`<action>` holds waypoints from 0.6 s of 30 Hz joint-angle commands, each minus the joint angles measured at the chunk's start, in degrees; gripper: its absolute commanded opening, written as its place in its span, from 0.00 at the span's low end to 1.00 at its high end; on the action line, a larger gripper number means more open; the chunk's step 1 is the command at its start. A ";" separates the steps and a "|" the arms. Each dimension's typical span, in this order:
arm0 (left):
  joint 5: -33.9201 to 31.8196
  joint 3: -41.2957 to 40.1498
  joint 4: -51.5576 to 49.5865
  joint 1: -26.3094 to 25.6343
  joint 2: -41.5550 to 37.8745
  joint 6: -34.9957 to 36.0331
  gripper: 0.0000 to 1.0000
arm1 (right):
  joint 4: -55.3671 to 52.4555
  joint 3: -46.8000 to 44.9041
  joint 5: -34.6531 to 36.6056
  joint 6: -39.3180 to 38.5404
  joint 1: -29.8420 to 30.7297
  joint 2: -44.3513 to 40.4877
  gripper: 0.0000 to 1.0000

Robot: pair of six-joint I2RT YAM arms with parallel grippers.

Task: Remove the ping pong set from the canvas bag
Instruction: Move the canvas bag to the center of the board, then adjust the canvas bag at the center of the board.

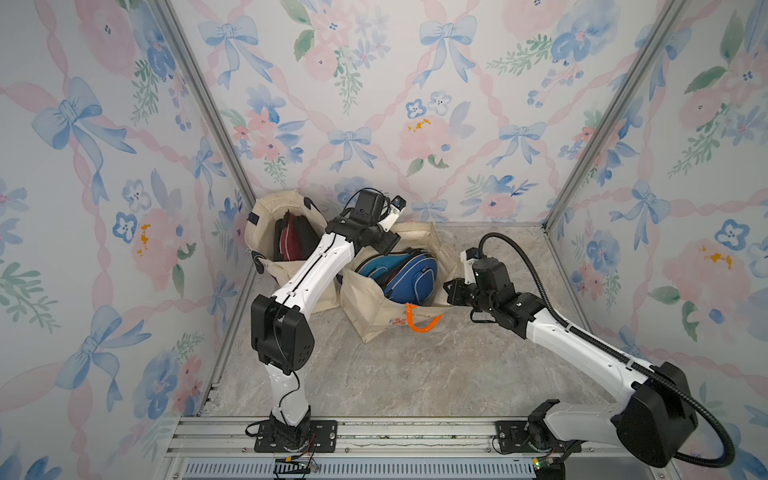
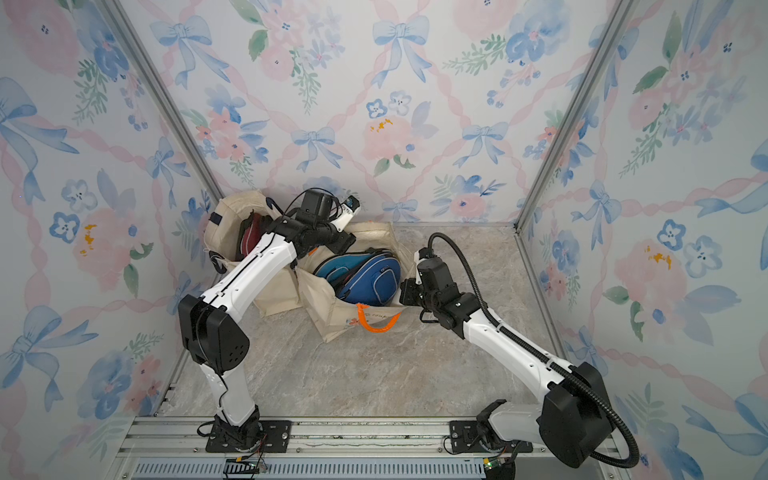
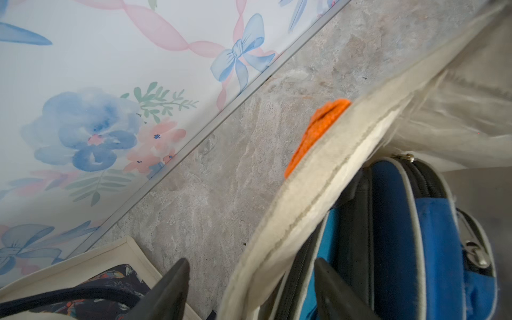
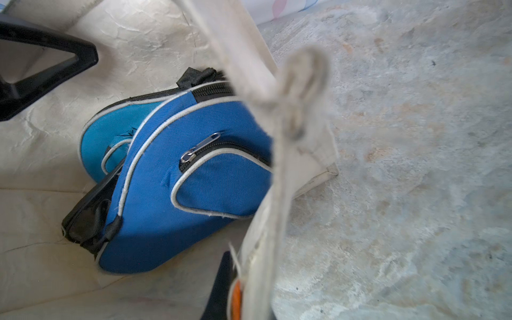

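Since the ping pong set lay wholly inside the canvas bag on the counter, the removal looked barely begun, with only the bag's mouth attended to. The right gripper was pinched shut on one rim, while the left gripper stood wide open and empty, straddling the opposite rim. Lifting the set out was left to do. It showed as a royal-blue, paddle-shaped zipped case with grey piping, a teal one behind it

White links, black joints, corrugated black cable.
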 commanded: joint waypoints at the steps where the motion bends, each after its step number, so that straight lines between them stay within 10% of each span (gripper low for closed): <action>1: -1.04 -1.11 -2.17 0.40 1.78 0.99 0.70 | -1.46 0.59 -0.34 -2.14 -0.03 -0.62 0.00; 6: -1.73 -0.50 -2.20 0.38 3.13 0.37 0.45 | -1.61 0.11 -0.08 -2.29 -0.03 -1.56 0.00; 9: -1.12 0.27 -2.24 0.34 3.47 -0.53 0.00 | -1.75 -0.25 0.10 -2.37 -0.03 -1.93 0.00; 18: -2.05 11.31 -2.02 0.39 1.52 -7.63 0.00 | -0.13 3.24 0.45 -2.34 -0.12 1.13 0.00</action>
